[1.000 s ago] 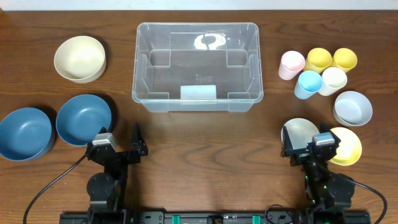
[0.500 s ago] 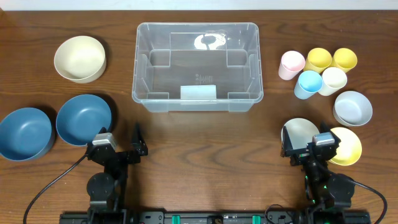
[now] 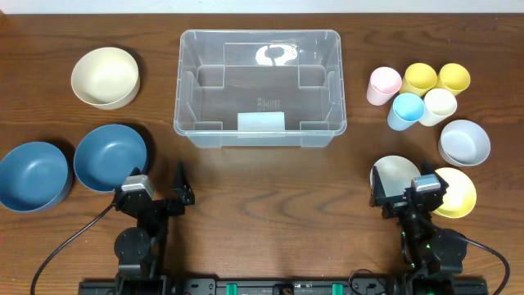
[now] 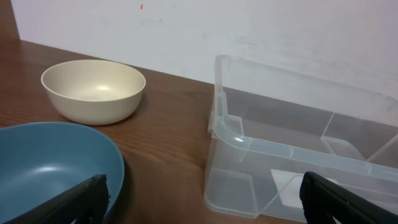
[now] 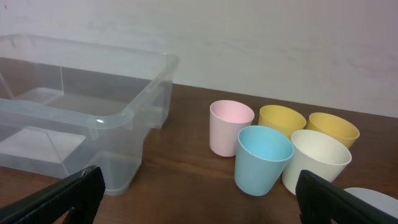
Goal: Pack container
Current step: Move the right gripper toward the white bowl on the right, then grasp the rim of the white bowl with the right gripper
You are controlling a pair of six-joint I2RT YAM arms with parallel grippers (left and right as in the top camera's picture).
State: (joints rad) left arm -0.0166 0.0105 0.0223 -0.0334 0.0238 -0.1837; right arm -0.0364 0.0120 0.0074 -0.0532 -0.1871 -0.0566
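Your left gripper (image 3: 154, 195) is sitting at the near left of the wooden table (image 3: 262, 188). Its fingers (image 4: 81, 198) are standing wide apart and gripping nothing. Your right gripper (image 3: 409, 193) is sitting at the near right, and its fingers (image 5: 339, 198) are likewise spreading wide around nothing.

The container (image 3: 217, 135) is standing upright at the far middle of the table, well apart from both grippers, with its open top facing up. A pale rectangular patch (image 3: 260, 121) is showing on its floor against the near wall.

On your left, a cream bowl (image 3: 105, 77) is sitting near the container's left end. Closer to you, two blue bowls are lying side by side. The inner blue bowl (image 3: 110, 156) is lying just beside the left gripper and is filling the lower left of the left wrist view. The outer blue bowl (image 3: 33, 175) is sitting at the table's left edge.

On your right, five cups are standing upright in a cluster near the container's right end. A pink cup (image 3: 384, 85), a yellow cup (image 3: 420, 79) and a second yellow cup (image 3: 453, 79) are forming the far row. A light blue cup (image 3: 404, 111) and a white cup (image 3: 439, 106) are standing in front of them. A pale grey bowl (image 3: 464, 142) is sitting nearer you. A yellow bowl (image 3: 460, 192) and a whitish bowl (image 3: 395, 170) are flanking the right gripper, which is partly covering both from overhead.
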